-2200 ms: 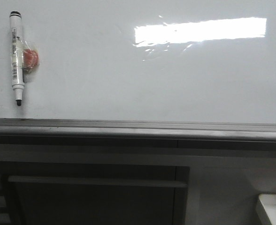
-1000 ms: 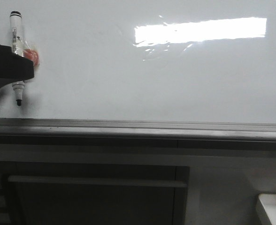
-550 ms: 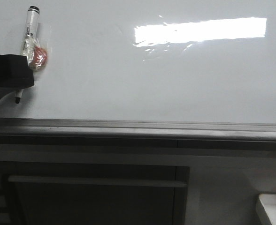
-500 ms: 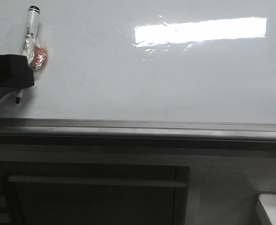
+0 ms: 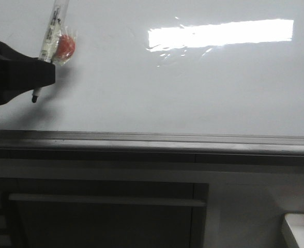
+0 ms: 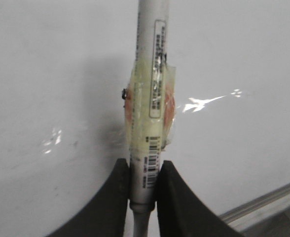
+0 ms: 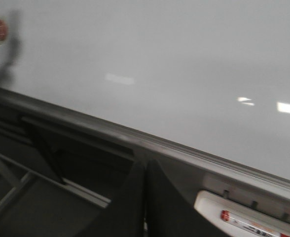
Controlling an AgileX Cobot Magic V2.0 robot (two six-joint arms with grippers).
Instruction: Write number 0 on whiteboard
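We see the left gripper at the left edge of the front view, a dark block in front of the whiteboard, its fingers closed on the lower barrel of a marker. In the left wrist view the two black fingers press against the grey barrel from both sides, just below a barcode label, and the marker runs straight away from the gripper up the white surface. In the front view the marker leans, its upper end tipped to the right and cut off by the top of the frame, while its black tip pokes out under the gripper and points down at the board; we cannot tell whether the tip touches the surface. A round red-orange piece is bound to the marker's right side with clear tape, and the same tape shows as a yellowish wrap in the wrist view. The board is glossy, with a bright rectangular reflection upper right, and we see no drawn line on it anywhere, so no 0 is there yet. A grey ledge runs along its lower edge. In the right wrist view the right gripper sits low, its dark fingers pressed together on nothing, facing the ledge and board well away from the marker.
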